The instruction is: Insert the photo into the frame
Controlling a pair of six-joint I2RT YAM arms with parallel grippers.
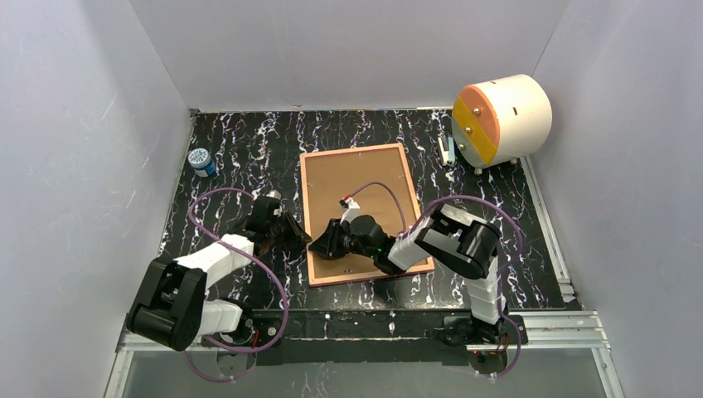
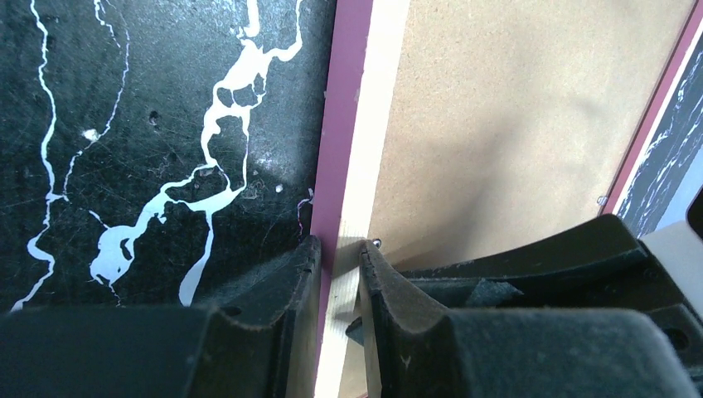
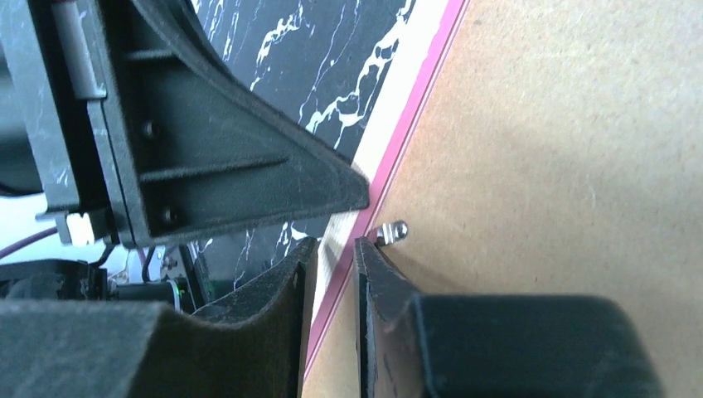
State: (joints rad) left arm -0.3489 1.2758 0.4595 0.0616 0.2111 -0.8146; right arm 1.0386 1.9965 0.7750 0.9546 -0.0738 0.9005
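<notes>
While the frame [image 1: 303,207] lies back-up at the table [image 1: 240,149] centre, the brown backing board [image 1: 356,178] sits inside it, so the insert side is covered. The photo is in none of the views; it may be under the board, cannot tell.

Both arms meet at about 8 o'clock on the frame, on its left rail. The left gripper [image 2: 340,249] has its fingers narrow, one on each side of the pink-and-cream rail [image 2: 336,124], pinching it. The right gripper [image 3: 336,245] is narrow too, with the same rail running between its fingers; it is part open, not clamped. A small metal tab [image 3: 394,232] sits just beside the right gripper's inner finger, at the board's edge.

Judgement: late stage if the print is already in, with the tabs left to fasten over the board and the frame left to turn face up. If not, the board has to come out and the photo go in.
</notes>
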